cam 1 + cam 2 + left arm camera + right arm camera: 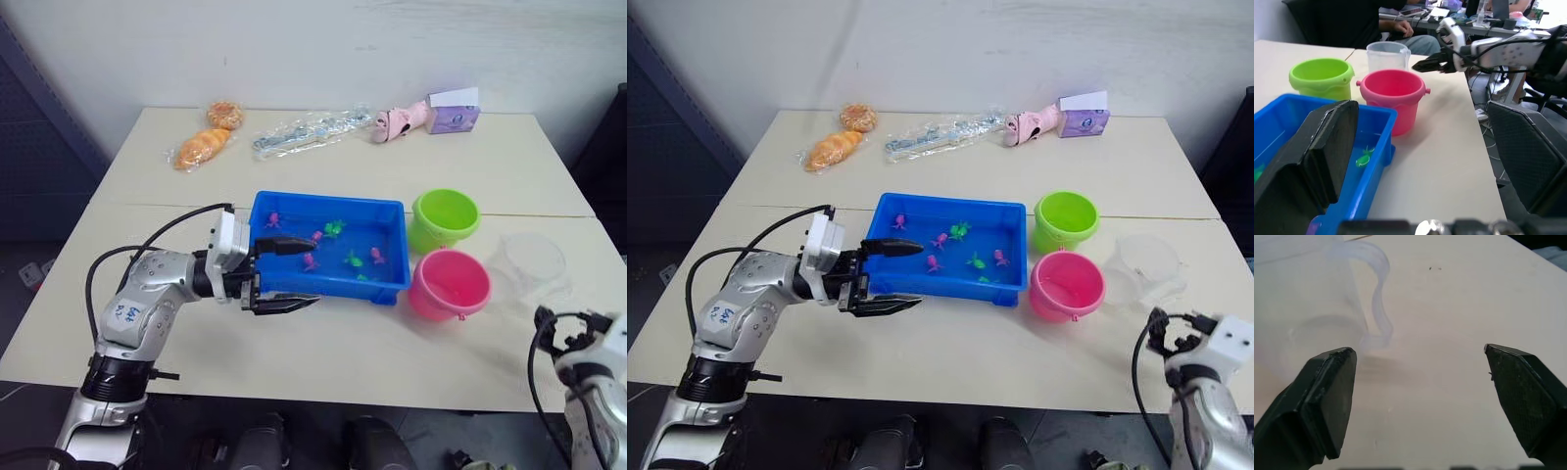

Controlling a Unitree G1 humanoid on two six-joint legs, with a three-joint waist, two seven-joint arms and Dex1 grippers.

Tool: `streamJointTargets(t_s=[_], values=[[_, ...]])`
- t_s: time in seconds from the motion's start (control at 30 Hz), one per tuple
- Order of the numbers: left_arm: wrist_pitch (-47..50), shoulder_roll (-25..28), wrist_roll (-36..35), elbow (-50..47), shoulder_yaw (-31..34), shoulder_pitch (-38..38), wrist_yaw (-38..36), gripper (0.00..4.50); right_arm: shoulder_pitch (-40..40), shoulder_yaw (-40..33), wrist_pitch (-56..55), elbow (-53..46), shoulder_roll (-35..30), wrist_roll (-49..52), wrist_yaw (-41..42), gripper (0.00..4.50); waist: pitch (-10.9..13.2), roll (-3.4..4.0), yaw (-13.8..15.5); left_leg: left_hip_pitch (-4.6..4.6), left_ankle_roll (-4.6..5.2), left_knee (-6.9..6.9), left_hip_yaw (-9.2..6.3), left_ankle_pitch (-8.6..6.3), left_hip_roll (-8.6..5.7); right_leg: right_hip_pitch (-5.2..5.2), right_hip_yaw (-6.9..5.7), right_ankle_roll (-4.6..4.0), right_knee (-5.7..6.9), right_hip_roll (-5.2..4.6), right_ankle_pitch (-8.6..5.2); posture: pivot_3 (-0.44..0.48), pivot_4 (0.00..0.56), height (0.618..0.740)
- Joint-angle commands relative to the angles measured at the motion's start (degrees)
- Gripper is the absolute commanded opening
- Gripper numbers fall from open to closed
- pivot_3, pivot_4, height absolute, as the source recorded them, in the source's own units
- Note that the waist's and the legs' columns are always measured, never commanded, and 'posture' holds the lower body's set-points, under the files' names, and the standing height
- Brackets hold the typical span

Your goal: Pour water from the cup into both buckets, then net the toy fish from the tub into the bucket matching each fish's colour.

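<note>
Cup stands upright just ahead of the right gripper (fingers spread wide, empty), handle turned toward it; left gripper, open and empty, straddles the tub's near rim

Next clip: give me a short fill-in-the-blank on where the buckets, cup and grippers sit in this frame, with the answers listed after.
1. The toy fish lie in the blue ____.
2. The bucket standing nearest the clear cup is the ____ one.
3. The left gripper hovers at the tub's near corner with its fingers ____.
4. The right gripper, fingers spread apart, faces the handle of the ____.

Missing words: tub; pink; open; cup
</note>
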Motion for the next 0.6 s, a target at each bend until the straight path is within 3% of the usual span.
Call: streamJointTargets(t_s=[0.03,0.17,0.3,0.47,0.6], values=[[0.2,2.2,-0.9,-2.0,2.9,1.6,-0.1,4.5,6.8,-3.7,1.9,-11.2,-1.0,6.0,3.5,4.46,0.0,0.01,0.0,0.02,0.06,-0.02,0.02,-0.04,-0.01,0.01,0.02,0.0,-0.01,-0.03,0.0,0.0,0.15,0.74],[0.1,5.7,-0.8,0.5,6.4,6.0,-0.8,4.5,14.8,-5.4,0.0,-21.6,-6.2,13.8,16.2,4.46,0.0,0.09,-0.8,0.09,0.3,-0.08,0.05,-0.23,0.0,0.02,0.05,0.0,-0.06,-0.04,0.0,0.0,0.15,0.74],[-1.6,8.9,0.0,3.4,12.6,11.2,0.9,4.5,17.3,-6.2,-3.4,-26.5,-11.5,20.7,27.7,4.46,0.1,-0.05,-1.4,0.23,0.29,-0.26,0.11,-0.24,0.1,0.04,0.08,-0.01,-0.11,0.03,-0.01,0.0,0.15,0.74],[-1.5,14.0,0.2,3.1,23.6,22.7,1.5,4.5,9.3,2.1,-10.9,-29.0,-18.8,18.4,40.2,4.46,0.2,-0.33,-1.3,0.22,0.27,-0.27,0.09,-0.25,0.14,0.02,0.07,-0.02,-0.16,0.01,-0.02,0.0,0.15,0.74],[-1.7,13.4,0.6,5.8,35.1,30.1,7.6,4.5,2.4,10.0,-15.9,-26.5,-20.6,14.0,45.7,4.46,0.2,-0.45,-0.9,0.17,0.29,-0.28,0.03,-0.3,0.14,0.02,0.04,-0.05,-0.34,-0.04,-0.03,0.0,0.15,0.74]])
